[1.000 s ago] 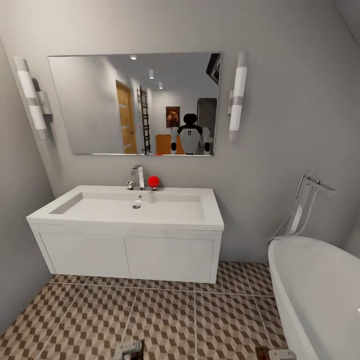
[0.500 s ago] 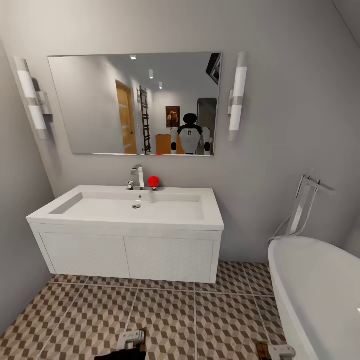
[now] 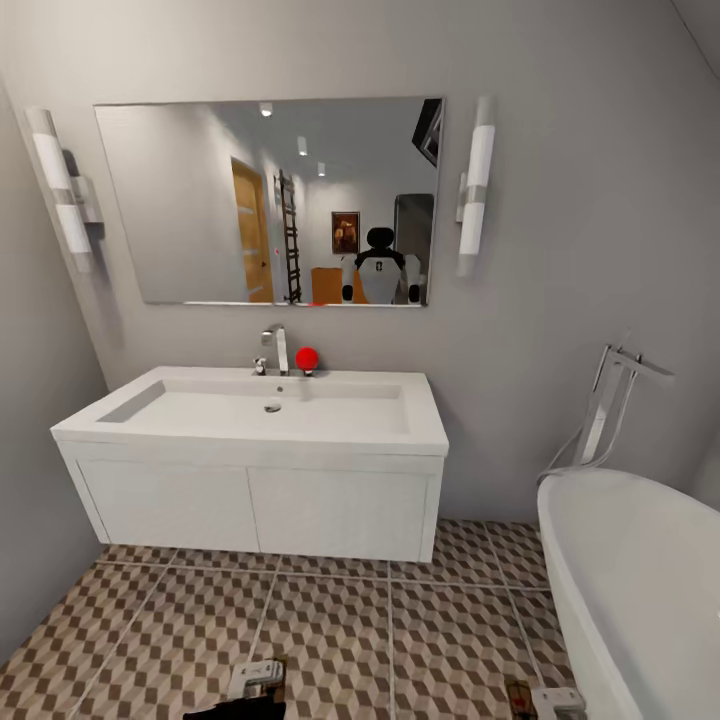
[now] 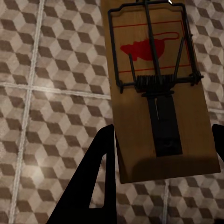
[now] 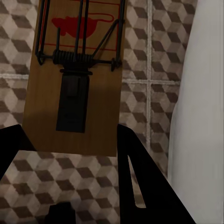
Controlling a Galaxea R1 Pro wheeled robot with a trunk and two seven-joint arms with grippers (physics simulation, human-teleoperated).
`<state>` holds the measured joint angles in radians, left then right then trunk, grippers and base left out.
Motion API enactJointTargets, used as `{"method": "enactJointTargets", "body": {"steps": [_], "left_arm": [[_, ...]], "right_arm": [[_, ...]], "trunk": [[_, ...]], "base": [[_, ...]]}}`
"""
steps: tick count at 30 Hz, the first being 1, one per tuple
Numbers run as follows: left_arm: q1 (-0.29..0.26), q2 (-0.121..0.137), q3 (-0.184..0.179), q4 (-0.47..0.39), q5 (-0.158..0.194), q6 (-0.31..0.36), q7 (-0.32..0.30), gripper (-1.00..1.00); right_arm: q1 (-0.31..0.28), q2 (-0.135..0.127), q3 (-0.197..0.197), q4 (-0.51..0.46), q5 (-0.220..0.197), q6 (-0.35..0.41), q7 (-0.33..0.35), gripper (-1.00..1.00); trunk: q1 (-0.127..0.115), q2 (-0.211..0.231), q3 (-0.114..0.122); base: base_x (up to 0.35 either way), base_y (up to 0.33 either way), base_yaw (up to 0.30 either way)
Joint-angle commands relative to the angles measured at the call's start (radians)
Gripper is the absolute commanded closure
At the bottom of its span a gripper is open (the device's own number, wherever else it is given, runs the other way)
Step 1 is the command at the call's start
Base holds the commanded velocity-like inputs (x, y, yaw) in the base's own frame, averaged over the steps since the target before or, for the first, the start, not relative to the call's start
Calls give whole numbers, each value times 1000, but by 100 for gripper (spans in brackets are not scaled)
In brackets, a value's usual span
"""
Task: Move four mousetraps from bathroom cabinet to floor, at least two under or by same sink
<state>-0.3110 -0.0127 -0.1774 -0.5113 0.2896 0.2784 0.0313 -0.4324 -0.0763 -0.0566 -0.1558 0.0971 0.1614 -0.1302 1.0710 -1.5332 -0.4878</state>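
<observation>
Slightly lower now, our view faces the sink [image 3: 250, 415]
We carry a mousetrap [image 4: 158, 88] clamped in each gripper [image 4: 161, 154]; next, lower both beside the vanity

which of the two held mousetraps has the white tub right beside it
The mousetrap in the right gripper: the bathtub's white wall runs alongside it. The left gripper's trap has just floor tiles around.

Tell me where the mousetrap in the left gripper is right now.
The mousetrap is clamped in the left gripper, low in the head view, above the bathroom floor before the sink.
</observation>
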Motion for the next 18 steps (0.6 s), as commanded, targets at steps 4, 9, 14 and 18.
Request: {"method": "enactJointTargets", "body": {"steps": [4, 9, 14, 18], "left_arm": [[0, 4, -4, 0, 6, 2, 2, 100], [0, 5, -5, 0, 6, 0, 1, 100], [0, 6, -4, 1, 6, -1, 1, 100], [0, 6, -3, 3, 9, -2, 2, 100]], "right_arm": [[0, 1, -5, -2, 7, 5, -1, 100], [0, 1, -5, -2, 8, 2, -5, 100], [0, 2, -4, -2, 9, -6, -6, 100], [0, 2, -3, -1, 11, -10, -6, 100]], "trunk": [[15, -29, -14], [35, -64, -29], [54, -99, -45], [69, -127, -58]], "base": [[0, 0, 0], [0, 0, 0], [0, 0, 0], [0, 0, 0]]}}
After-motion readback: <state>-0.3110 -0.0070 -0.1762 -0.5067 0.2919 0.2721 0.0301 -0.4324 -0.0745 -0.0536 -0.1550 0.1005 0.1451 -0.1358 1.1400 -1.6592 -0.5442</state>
